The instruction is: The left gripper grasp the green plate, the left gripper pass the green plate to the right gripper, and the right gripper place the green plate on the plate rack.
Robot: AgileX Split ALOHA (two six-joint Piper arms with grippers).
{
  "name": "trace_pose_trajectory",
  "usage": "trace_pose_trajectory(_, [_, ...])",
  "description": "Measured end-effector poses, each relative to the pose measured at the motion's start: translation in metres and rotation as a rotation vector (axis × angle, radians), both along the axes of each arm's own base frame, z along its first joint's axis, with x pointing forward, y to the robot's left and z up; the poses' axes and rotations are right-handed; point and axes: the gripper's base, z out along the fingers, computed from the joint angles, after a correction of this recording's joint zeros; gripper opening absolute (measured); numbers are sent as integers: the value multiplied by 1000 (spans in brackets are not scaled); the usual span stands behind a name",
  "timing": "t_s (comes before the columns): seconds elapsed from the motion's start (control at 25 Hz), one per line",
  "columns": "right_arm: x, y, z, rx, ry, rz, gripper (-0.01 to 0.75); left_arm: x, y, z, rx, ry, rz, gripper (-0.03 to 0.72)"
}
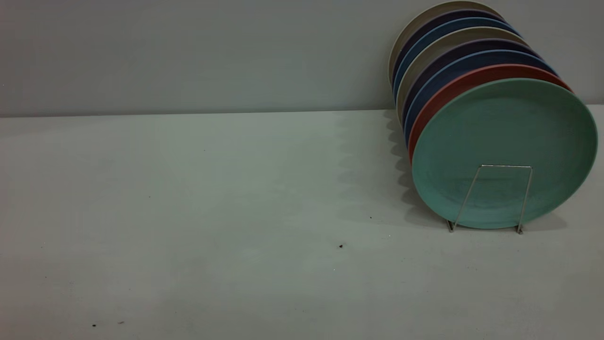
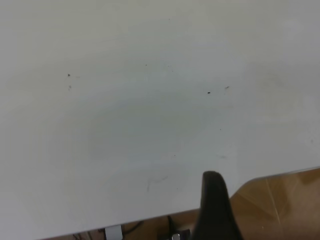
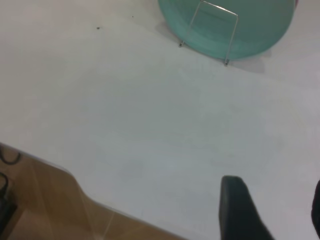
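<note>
The green plate (image 1: 505, 137) stands upright as the front plate in the plate rack (image 1: 506, 165), behind the rack's front wire loop. Neither gripper touches it. It also shows in the right wrist view (image 3: 260, 25) with the rack's loop (image 3: 231, 37) in front of it. My right gripper (image 3: 275, 182) is open and empty above the bare table, well short of the rack. Of my left gripper only one black finger (image 2: 215, 200) shows, with nothing beside it, over the table's edge. Neither gripper shows in the exterior view.
Behind the green plate stand a salmon-pink plate (image 1: 453, 89) and several more plates in blue, purple and beige. The white table (image 1: 212, 212) stretches left of the rack. Its edge, with brown floor beyond, shows in both wrist views.
</note>
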Motion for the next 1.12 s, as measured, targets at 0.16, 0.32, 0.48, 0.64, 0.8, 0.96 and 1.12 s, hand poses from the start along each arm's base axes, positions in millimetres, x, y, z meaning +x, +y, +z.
trace_pose_trajectory(0.16, [0, 0, 0, 0, 0, 0, 371, 0, 0, 0, 0, 0, 0, 563])
trace_pose_trajectory(0.32, [0, 0, 0, 0, 0, -1, 371, 0, 0, 0, 1, 0, -1, 563])
trace_pose_trajectory(0.48, [-4, -1, 0, 7, -32, -64, 371, -2, 0, 0, 0, -16, 7, 563])
trace_pose_trajectory(0.64, [-12, -2, 0, 14, -93, -127, 371, -10, 1, 0, -5, -77, 42, 563])
trace_pose_trajectory(0.8, [-14, -1, 0, 13, -102, -174, 371, -16, 0, -1, -6, -121, 77, 563])
trace_pose_trajectory(0.96, [-14, -1, 0, 13, -102, -181, 371, -17, 0, -1, -7, -128, 79, 563])
trace_pose_trajectory(1.12, [-14, -1, 0, 13, -103, -181, 371, -17, 0, -1, -7, -128, 79, 563])
